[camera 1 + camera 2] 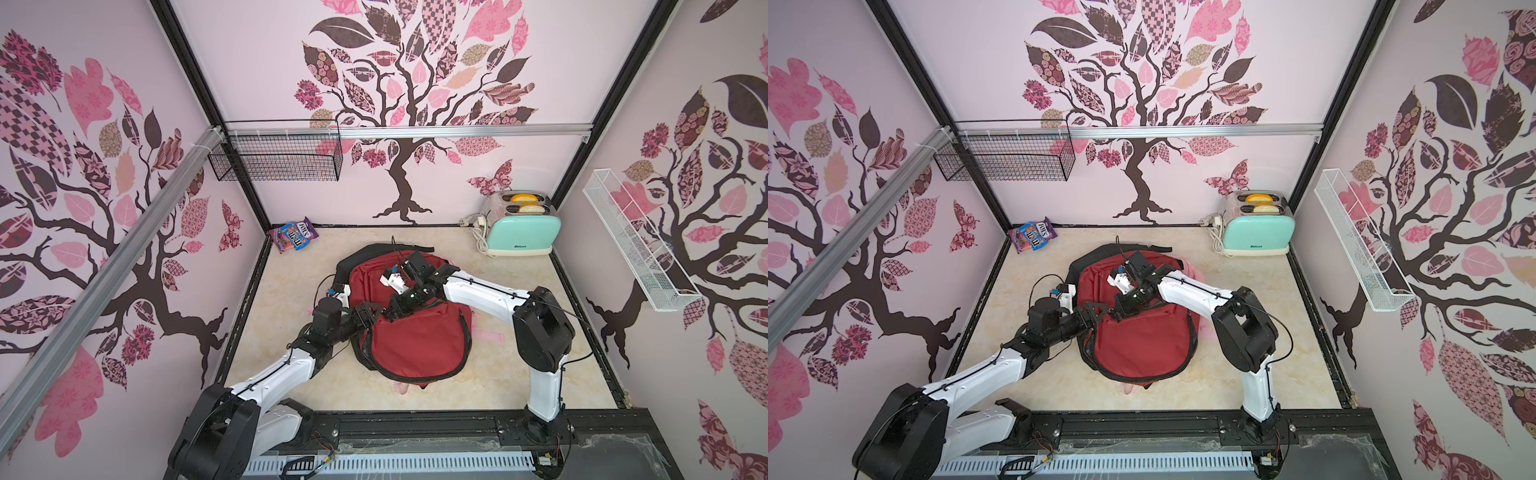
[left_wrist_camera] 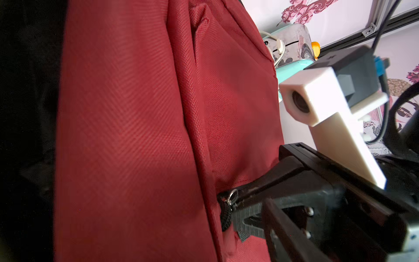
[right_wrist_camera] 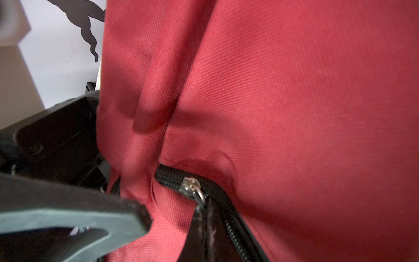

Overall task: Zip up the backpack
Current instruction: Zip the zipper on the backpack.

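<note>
1. The marbled worktop fills the floor of the cell, between walls papered with pink and brown trees
2. The red backpack lies flat in the middle of the worktop, with its black straps at the far end and black zip tape running round its near edge
3. The left arm reaches in from the near left and the right arm from the near right; they meet at the left side of the backpack, about halfway along it
4. A mint-green toaster stands in the far right corner, well apart from the backpack, with two slices in its slots
5. The left jaws stand wide apart with a bunched fold of the red cloth between them; whether they press on it cannot be told
6. The right jaws are closed tight on the zip pull, just beside the left jaws
7. A candy bag leans in the far left corner
8. The silver zip slider sits on the black zip track, where the cloth puckers toward the left jaws
</note>
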